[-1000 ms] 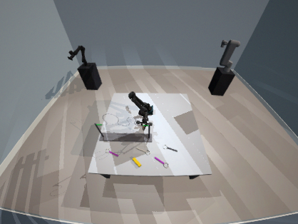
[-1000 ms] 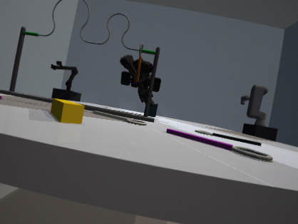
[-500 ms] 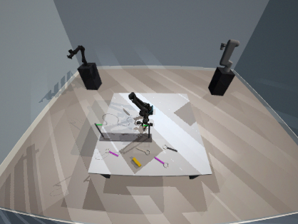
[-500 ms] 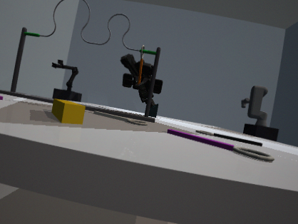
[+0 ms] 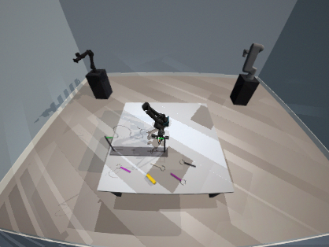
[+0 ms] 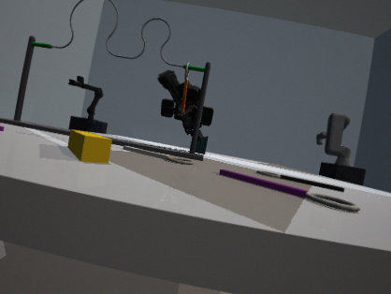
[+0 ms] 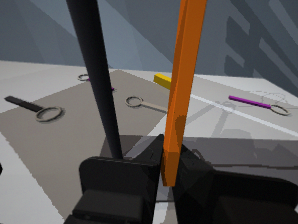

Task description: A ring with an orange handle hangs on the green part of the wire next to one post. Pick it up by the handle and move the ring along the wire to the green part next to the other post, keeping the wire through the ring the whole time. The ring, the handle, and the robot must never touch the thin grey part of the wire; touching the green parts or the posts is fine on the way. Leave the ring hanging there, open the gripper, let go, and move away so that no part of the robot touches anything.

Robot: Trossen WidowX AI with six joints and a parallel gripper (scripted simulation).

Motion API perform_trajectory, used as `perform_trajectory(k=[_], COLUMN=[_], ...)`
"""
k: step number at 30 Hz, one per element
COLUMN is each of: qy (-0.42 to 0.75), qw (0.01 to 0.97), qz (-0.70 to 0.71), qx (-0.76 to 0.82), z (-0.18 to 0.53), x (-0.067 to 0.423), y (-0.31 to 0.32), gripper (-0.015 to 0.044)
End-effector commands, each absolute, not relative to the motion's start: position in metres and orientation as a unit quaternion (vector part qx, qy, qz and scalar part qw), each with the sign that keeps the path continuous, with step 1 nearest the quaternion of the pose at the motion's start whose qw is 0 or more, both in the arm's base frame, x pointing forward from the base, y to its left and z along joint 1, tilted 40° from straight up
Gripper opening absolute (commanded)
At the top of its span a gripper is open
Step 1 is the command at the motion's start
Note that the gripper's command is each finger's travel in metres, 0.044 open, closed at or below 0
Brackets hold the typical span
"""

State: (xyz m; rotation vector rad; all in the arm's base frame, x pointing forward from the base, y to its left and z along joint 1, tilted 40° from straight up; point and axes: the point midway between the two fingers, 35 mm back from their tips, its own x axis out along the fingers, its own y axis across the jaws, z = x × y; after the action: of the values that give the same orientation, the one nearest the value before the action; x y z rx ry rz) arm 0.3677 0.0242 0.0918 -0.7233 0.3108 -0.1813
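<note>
The thin grey wire [image 6: 126,55] [image 5: 125,127] runs in loops between two dark posts. The ring [image 6: 187,66] hangs on the green part [image 6: 198,68] [image 5: 160,138] next to the right post [image 6: 200,112] [image 5: 164,145] [image 7: 97,80]. Its orange handle [image 6: 184,94] [image 7: 182,85] hangs straight down from it. My gripper [image 6: 183,111] [image 5: 159,136] [image 7: 165,138] is shut on the lower end of the handle, close beside the right post. The other green part [image 6: 42,45] [image 5: 109,137] sits at the left post [image 6: 24,80] [image 5: 111,145].
A yellow block [image 5: 151,179] [image 6: 90,146] [image 7: 162,79] lies on the table in front of the wire stand. Spare rings lie there too, with purple handles [image 5: 125,169] [image 6: 262,183] [image 7: 250,101], a black handle [image 5: 190,164] [image 7: 22,104] and a grey handle [image 5: 157,167] [image 7: 150,105]. Two other arms stand on pedestals [image 5: 98,82] [image 5: 245,88] far behind.
</note>
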Motion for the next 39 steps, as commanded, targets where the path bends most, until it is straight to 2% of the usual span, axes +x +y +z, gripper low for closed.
perform_trajectory(k=[1, 15, 27, 39], qy=[0.152, 0.152, 0.152, 0.154], qw=[0.919, 0.919, 0.919, 0.919], qz=[-0.084, -0.084, -0.088, -0.084], qx=[-0.355, -0.355, -0.352, -0.353], z=[0.09, 0.09, 0.092, 0.099], x=[0.367, 0.367, 0.366, 0.334], y=[0.025, 0.025, 0.025, 0.036], gripper=[-0.015, -0.015, 0.016, 0.016])
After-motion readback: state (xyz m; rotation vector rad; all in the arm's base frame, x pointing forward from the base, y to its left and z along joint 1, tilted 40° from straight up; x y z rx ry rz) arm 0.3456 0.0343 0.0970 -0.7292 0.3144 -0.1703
